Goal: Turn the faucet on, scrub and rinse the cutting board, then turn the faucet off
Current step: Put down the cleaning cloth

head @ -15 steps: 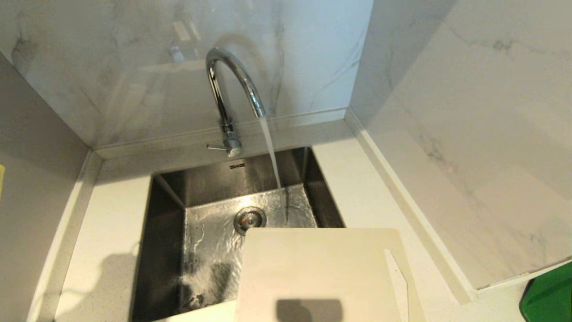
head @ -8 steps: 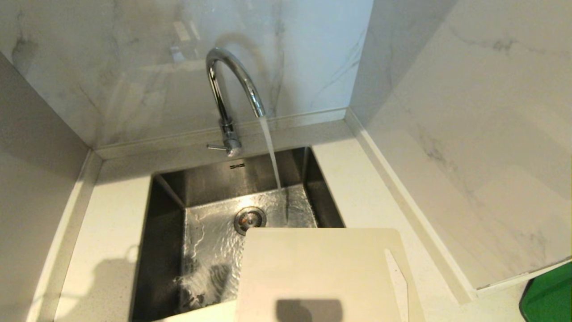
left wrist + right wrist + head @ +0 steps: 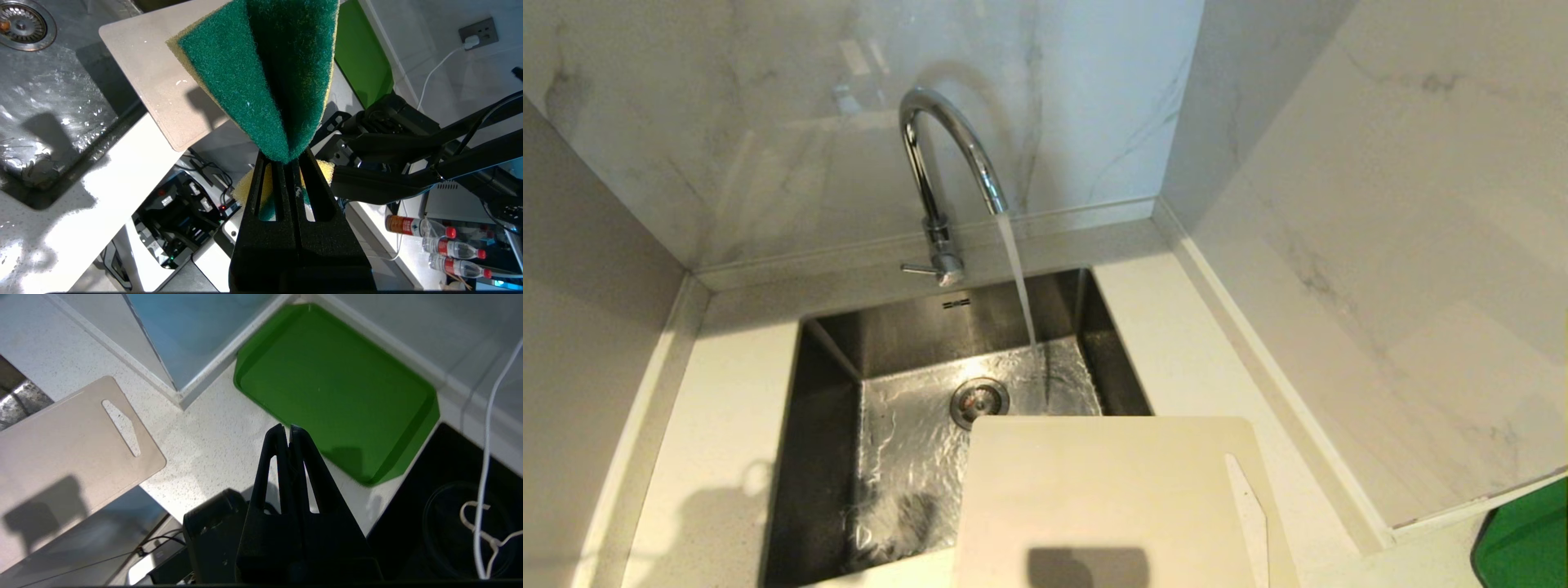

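Note:
The chrome faucet (image 3: 939, 163) stands behind the sink (image 3: 833, 425), and water (image 3: 1017, 278) runs from its spout into the basin. Its side lever (image 3: 915, 269) points left. The cream cutting board (image 3: 1111, 498) lies flat over the sink's front right corner and the counter, slot handle to the right. Neither gripper shows in the head view. My left gripper (image 3: 286, 157) is shut on a folded green-and-yellow sponge (image 3: 265, 73), held in the air near the board's corner (image 3: 155, 81). My right gripper (image 3: 286, 430) is shut and empty above the counter, to the right of the board (image 3: 61, 449).
A green tray (image 3: 335, 388) lies on the counter right of the board, past a marble wall corner (image 3: 1176, 212). The drain (image 3: 978, 400) sits mid-basin. Marble walls close in the back and right side, a plain grey panel the left. My right arm (image 3: 408, 163) crosses the left wrist view.
A yellow sliver at the head view's far left edge has gone out of view, and the shadow on the left counter has slid toward the front. Water keeps running; the board has not moved.

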Available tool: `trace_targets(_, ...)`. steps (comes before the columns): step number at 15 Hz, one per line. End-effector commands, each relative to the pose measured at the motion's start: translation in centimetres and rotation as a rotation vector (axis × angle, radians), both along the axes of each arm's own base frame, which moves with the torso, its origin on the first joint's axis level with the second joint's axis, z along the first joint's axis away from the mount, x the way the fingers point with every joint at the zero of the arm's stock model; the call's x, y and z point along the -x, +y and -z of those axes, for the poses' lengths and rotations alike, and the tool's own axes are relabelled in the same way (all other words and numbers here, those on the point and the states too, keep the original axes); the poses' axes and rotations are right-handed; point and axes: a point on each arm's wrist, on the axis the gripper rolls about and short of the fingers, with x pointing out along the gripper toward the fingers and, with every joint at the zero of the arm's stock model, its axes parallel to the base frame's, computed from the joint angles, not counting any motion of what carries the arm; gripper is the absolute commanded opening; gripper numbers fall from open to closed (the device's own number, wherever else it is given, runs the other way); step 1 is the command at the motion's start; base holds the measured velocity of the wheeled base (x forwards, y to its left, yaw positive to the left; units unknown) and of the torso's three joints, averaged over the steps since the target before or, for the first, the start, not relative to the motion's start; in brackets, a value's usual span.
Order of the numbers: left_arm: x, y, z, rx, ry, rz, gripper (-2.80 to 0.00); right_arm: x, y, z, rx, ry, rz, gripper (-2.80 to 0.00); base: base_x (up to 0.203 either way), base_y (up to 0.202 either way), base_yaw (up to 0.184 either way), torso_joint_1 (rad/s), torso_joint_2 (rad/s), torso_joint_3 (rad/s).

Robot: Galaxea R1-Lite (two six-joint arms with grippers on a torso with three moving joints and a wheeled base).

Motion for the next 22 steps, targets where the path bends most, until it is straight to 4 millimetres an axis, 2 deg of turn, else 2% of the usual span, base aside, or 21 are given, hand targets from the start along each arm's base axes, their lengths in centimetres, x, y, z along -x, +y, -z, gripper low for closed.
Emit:
trace_targets(1,0.0,0.0,0.0,-0.003,-0.002,0.003,-2.80,0.0,0.1,1.4,-0.012,0.025,-0.008,-2.80,0.000,0.000,0.000,0.000,0.00,0.000)
trace_targets(4,0.1,0.0,-0.1,-0.020,-0.024,0.006,-2.80,-1.5,-1.7,2.0,0.078,0.052,-0.124,-2.80,0.000,0.000,0.000,0.000,0.00,0.000)
trace_targets(5,0.0,0.0,0.1,-0.024,-0.015,0.006,-2.80,-1.9,-1.9,3.0,0.091,0.052,-0.134,-2.80,0.000,0.000,0.000,0.000,0.00,0.000)
trace_targets(8,-0.6,-0.3,0.1,-0.029,-0.003,0.008,-2.80,-2.6,-2.0,8.0,0.170,0.001,-0.147,-2.80,0.000,0.000,0.000,0.000,0.00,0.000)
trace_targets(12,-0.8,-0.4,0.3,-0.031,0.004,0.010,-2.80,-4.8,-1.9,8.9,0.220,-0.008,-0.225,-2.80,0.000,0.000,0.000,0.000,0.00,0.000)
trace_targets(16,-0.9,-0.4,0.5,-0.038,0.012,0.007,-2.80,-9.5,-1.6,9.9,0.251,-0.079,-0.345,-2.80,0.000,0.000,0.000,0.000,0.00,0.000)
trace_targets(19,-0.9,-0.4,0.7,-0.043,0.020,0.006,-2.80,-13.6,-1.5,12.3,0.309,-0.111,-0.391,-2.80,0.000,0.000,0.000,0.000,0.00,0.000)
trace_targets(22,-0.7,-0.3,1.0,-0.048,0.027,0.003,-2.80,-16.5,-1.3,15.2,0.390,-0.140,-0.436,-2.80,0.000,0.000,0.000,0.000,0.00,0.000)
